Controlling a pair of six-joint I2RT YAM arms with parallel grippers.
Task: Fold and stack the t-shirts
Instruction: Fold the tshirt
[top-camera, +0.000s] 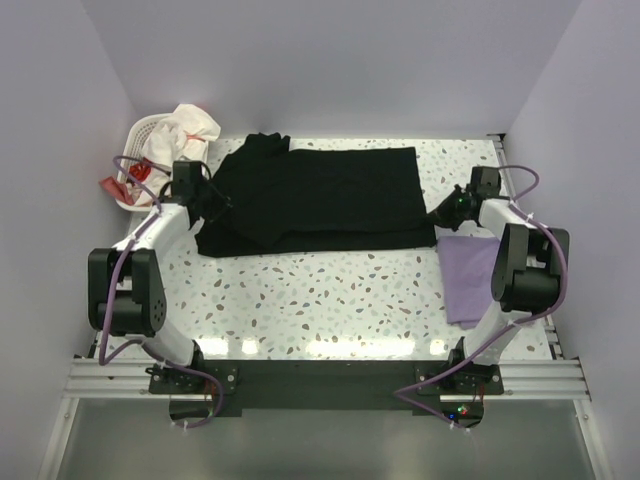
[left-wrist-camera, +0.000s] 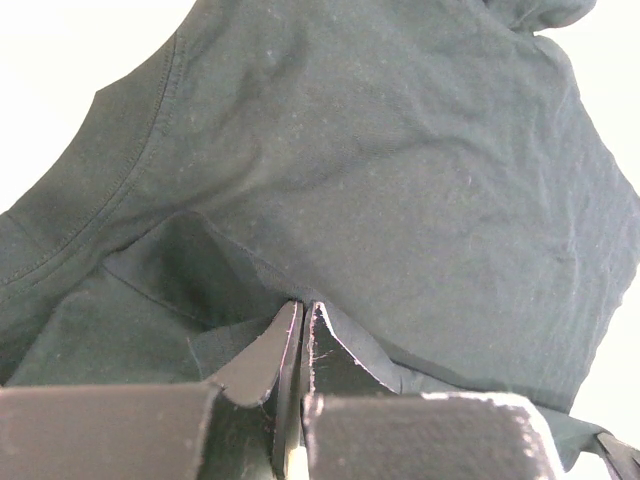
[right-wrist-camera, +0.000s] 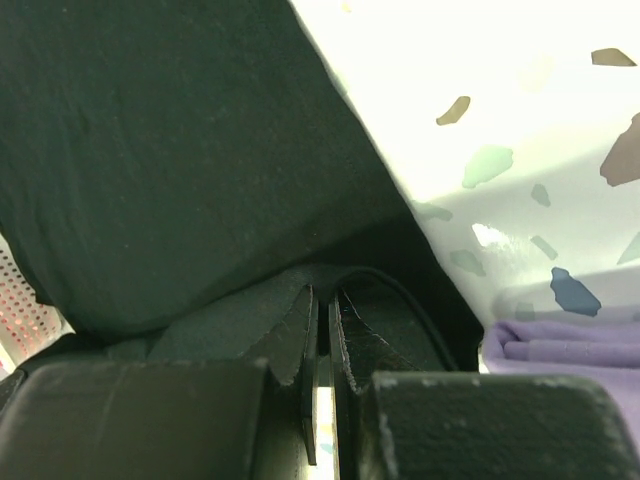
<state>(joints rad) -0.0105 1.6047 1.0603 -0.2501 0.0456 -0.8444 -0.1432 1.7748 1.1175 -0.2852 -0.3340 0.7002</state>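
A large black t-shirt (top-camera: 320, 198) lies spread across the back of the table, its left part bunched and folded over. My left gripper (top-camera: 212, 203) is shut on the shirt's left edge; in the left wrist view the fingertips (left-wrist-camera: 303, 312) pinch a fold of black cloth (left-wrist-camera: 400, 170). My right gripper (top-camera: 440, 215) is shut on the shirt's right edge; in the right wrist view the jaws (right-wrist-camera: 325, 297) clamp a black hem (right-wrist-camera: 180, 150). A folded lavender t-shirt (top-camera: 468, 275) lies at the right, beside the right arm, and also shows in the right wrist view (right-wrist-camera: 570, 345).
A white laundry basket (top-camera: 150, 165) with white and red cloth stands at the back left corner, close to the left arm. The speckled white table (top-camera: 330, 295) has walls on three sides. A metal rail (top-camera: 320, 378) runs along the near edge.
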